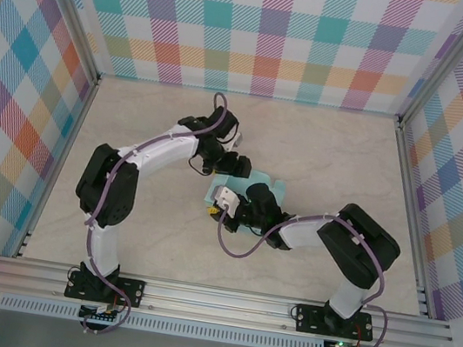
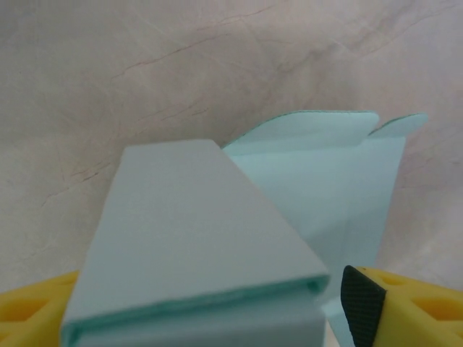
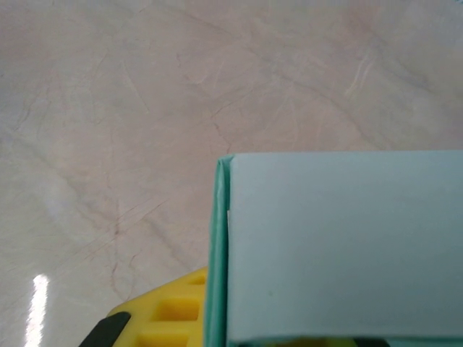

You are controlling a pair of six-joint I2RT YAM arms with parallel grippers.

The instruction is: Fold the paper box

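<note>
Left tool (image 2: 199, 311) spread wide, straddling paper box (image 2: 202, 231) mid-worktop (image 1: 152, 117), gripping nothing. Right tool (image 1: 223, 204) at box edge, closure unclear. Body folded up; end flaps (image 2: 318, 134) untucked.

Robot lab test cell: pale marble-look flat surface (image 1: 331, 154), boxed in w/ multicolour plaid fabric walls (image 1: 272, 30) & silver aluminium frame rails (image 1: 220, 299).

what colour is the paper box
Pale mint-aqua; the paper box shows best in the left wrist view.
</note>
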